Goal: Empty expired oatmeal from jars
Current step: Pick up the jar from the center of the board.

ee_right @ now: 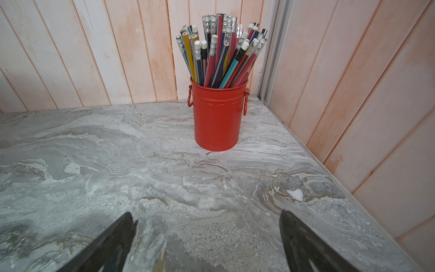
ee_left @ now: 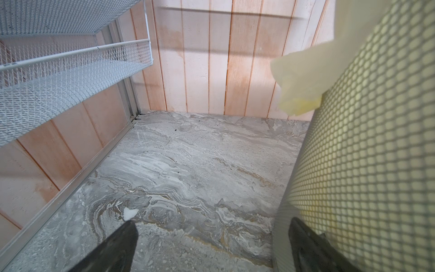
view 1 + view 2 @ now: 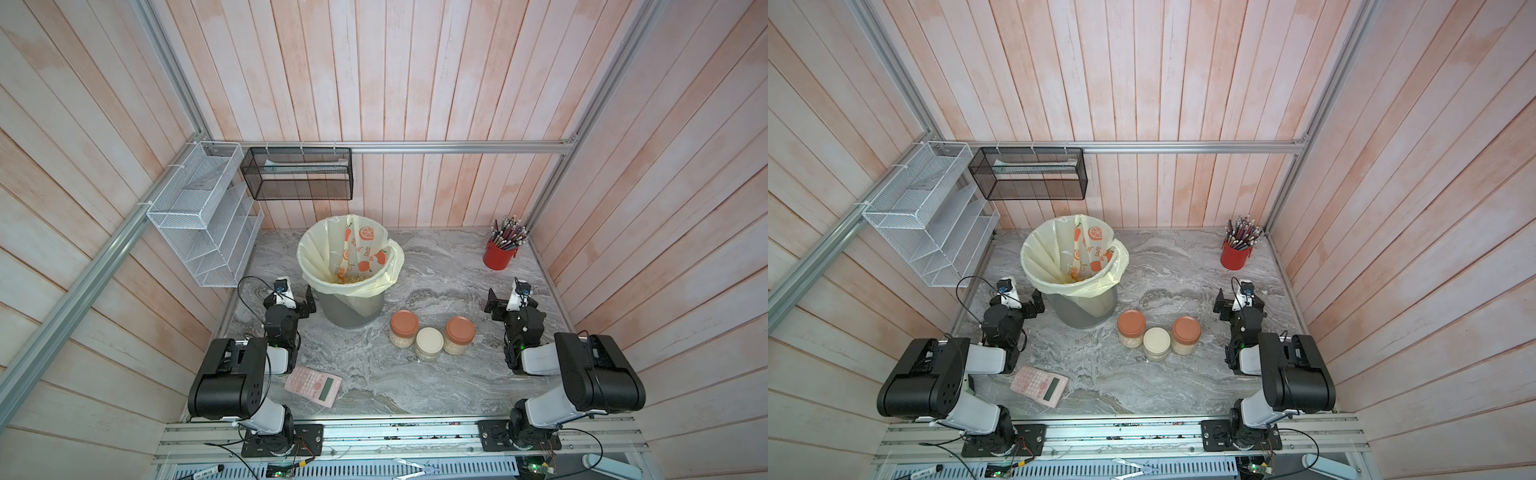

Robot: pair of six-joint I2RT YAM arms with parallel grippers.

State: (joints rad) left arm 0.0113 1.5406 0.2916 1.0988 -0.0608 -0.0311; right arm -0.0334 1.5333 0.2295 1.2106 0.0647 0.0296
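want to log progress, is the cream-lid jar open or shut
Shut: in both top views the cream lid sits flat on top of the upright jar.

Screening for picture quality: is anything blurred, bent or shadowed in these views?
Left wrist view: the close grey mesh bin is out of focus. Right wrist view: the red metal pencil cup is sharp. Both top views: wall planks fan out from wide-angle distortion.

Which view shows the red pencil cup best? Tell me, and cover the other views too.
The right wrist view: the red pencil cup stands close, upright and unobstructed, with its pencils clearly visible. Both top views show it small, from above, in the far right corner. The left wrist view does not show it.
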